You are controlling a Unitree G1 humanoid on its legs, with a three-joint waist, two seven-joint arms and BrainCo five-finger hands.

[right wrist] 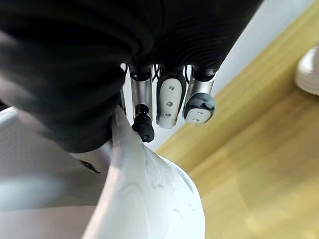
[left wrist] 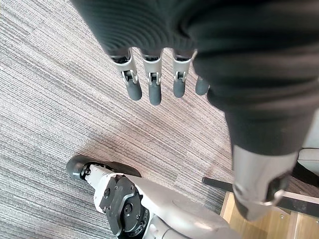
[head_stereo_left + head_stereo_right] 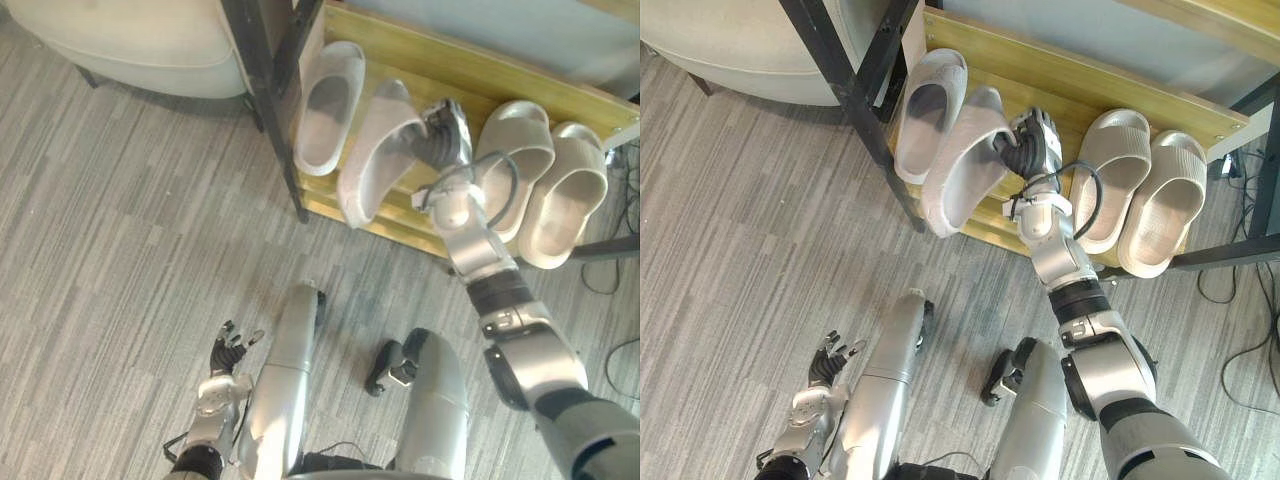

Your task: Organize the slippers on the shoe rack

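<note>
The right hand (image 3: 441,136) has its fingers (image 1: 169,102) and thumb curled round the side rim of one pale slipper (image 3: 375,150), which sits tilted on the rack (image 3: 430,60) left of its middle, its heel overhanging the front edge. A second slipper (image 3: 328,105) lies close beside it at the rack's left end, and a pair (image 3: 540,175) lies side by side towards the right end, heels also past the front edge. The left hand (image 3: 228,355) hangs low over the carpet (image 3: 130,230), fingers loosely straight and slightly spread, holding nothing.
</note>
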